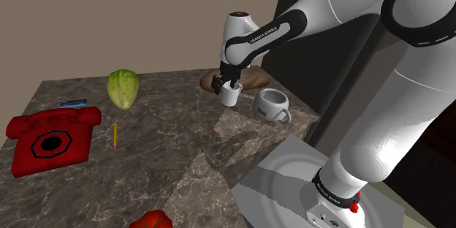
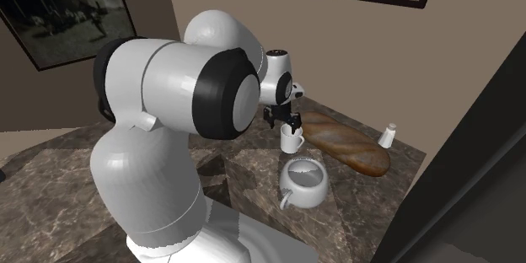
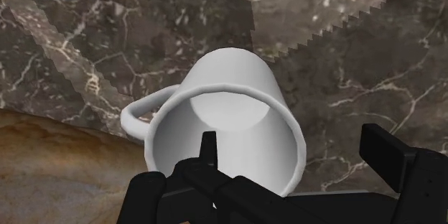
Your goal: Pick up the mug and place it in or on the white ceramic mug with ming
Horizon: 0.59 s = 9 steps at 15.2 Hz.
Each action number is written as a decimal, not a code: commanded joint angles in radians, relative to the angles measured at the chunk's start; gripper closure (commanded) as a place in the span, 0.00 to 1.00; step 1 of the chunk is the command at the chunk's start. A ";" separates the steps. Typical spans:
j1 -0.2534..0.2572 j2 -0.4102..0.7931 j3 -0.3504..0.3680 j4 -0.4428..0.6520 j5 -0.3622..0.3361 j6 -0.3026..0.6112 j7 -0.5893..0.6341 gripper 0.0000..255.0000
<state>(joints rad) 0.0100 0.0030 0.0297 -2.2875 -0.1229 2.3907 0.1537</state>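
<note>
A small white mug (image 1: pixel 230 96) (image 2: pixel 292 141) stands upright on the marble counter (image 1: pixel 161 153), its handle (image 3: pixel 140 111) turned toward the bread. My black gripper (image 1: pixel 228 84) (image 2: pixel 287 125) (image 3: pixel 298 158) hangs right over its mouth, open. One finger (image 3: pixel 208 151) dips inside the small mug (image 3: pixel 230 108); the other finger (image 3: pixel 388 154) stays outside, so they straddle one wall without clasping it. A larger, rounder white mug (image 1: pixel 272 104) (image 2: pixel 305 183) sits close by, nearer the stand, mouth up.
A long brown bread loaf (image 1: pixel 252 78) (image 2: pixel 346 143) (image 3: pixel 50 158) lies just behind the mugs, a white shaker (image 2: pixel 387 136) beyond it. Toward the shoulder view's left are a green cabbage (image 1: pixel 123 88), a pencil (image 1: pixel 115 134), a red telephone (image 1: pixel 52 139) and a red object (image 1: pixel 151 220).
</note>
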 commanded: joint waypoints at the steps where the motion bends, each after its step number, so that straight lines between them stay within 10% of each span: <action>1: 0.000 0.002 0.000 -0.001 0.000 0.003 0.000 0.00; 5: 0.000 0.002 0.000 -0.001 0.000 0.003 0.000 0.00; 6: 0.000 0.002 0.000 -0.001 0.000 0.003 0.000 1.00; 9: 0.000 0.002 0.000 -0.001 0.000 0.003 0.000 1.00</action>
<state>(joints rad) 0.0099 0.0046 0.0296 -2.2884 -0.1233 2.3937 0.1539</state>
